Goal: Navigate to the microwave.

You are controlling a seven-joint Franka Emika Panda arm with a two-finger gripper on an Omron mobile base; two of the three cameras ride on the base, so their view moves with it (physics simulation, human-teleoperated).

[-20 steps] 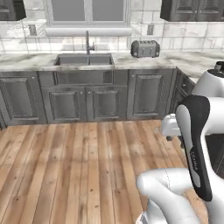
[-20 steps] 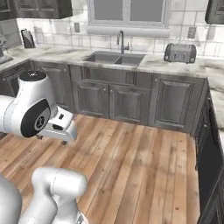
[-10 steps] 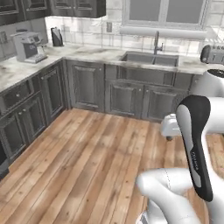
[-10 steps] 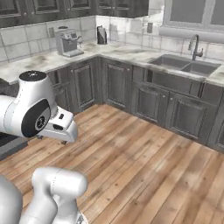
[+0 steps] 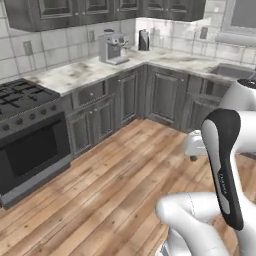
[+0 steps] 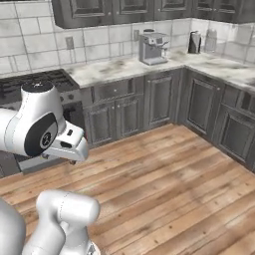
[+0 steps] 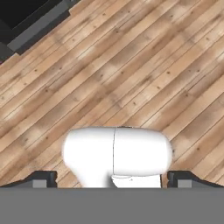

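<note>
We judge the navigation unfinished: ahead lie the black oven (image 5: pixel 31 142) with its gas burners, a marble counter (image 5: pixel 87 70) carrying a coffee machine (image 5: pixel 113 48), and dark cabinets (image 6: pixel 162 102), but nothing here that we can identify as the microwave, so its place remains unknown to us. The left base view alone reaches the sink (image 5: pixel 231 71) at the far right, whereas the hand view looks down on the plank floor (image 7: pixel 131 74) and a corner of the oven's base. There the gripper (image 7: pixel 112 180) shows its two dark fingertips (image 7: pixel 41 179) well apart, probably holding nothing, though the tips are largely cropped.
</note>
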